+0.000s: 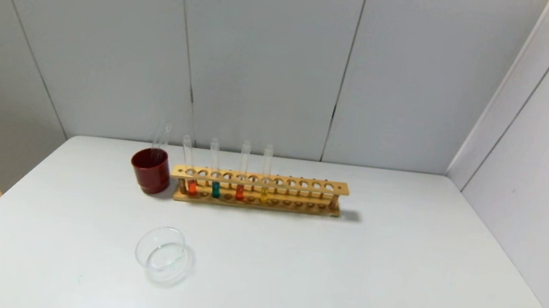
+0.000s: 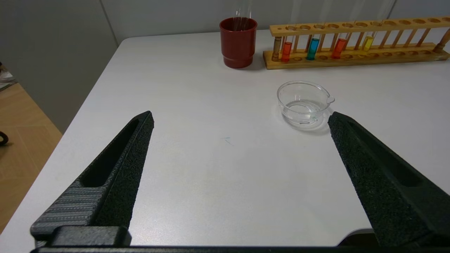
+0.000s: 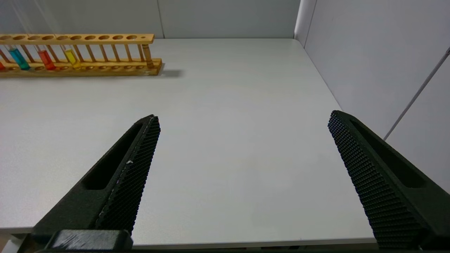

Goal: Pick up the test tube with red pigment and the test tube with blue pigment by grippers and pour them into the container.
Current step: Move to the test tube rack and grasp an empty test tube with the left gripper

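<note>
On the white desk (image 1: 344,271) a wooden rack (image 1: 259,189) holds the red tube (image 1: 191,185) at its left end, the blue tube (image 1: 216,189) just beside it, then a darker red tube (image 1: 239,191) and a yellow tube (image 1: 264,194); a dark red cup (image 1: 150,171) stands just left of the rack. The glass dish (image 1: 163,255) sits nearer, apart from the rack. The left end effector (image 2: 239,123) hangs released above the near desk edge; the right end effector (image 3: 242,123) likewise, released, grasping nothing.

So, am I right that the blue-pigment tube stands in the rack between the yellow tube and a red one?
Not quite: in the head view the test tube with blue pigment stands in the rack between two red tubes; the yellow tube comes after.
</note>
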Tool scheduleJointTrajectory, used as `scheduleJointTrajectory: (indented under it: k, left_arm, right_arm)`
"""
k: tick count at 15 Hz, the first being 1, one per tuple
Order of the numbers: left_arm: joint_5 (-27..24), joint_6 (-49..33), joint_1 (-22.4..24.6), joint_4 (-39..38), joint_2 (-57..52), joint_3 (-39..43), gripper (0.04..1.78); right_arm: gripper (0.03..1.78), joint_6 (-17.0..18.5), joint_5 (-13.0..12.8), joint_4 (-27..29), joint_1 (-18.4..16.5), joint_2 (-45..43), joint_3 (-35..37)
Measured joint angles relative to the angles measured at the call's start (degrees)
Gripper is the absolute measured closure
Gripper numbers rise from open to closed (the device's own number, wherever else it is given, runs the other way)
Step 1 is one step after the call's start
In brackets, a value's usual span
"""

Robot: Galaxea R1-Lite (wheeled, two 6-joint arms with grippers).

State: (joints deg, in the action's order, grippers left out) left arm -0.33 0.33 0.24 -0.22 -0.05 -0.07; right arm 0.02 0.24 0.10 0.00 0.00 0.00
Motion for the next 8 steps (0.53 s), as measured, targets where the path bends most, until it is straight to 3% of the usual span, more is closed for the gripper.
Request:
scheduleJointTrajectory:
  k: [8]
  left_arm:
    - [0.0, 0.3, 0.0, 0.0, 0.0, 0.0, 0.07]
  right_arm:
    - [0.06, 0.0, 0.0, 0.0, 0.0, 0.0, 0.0]
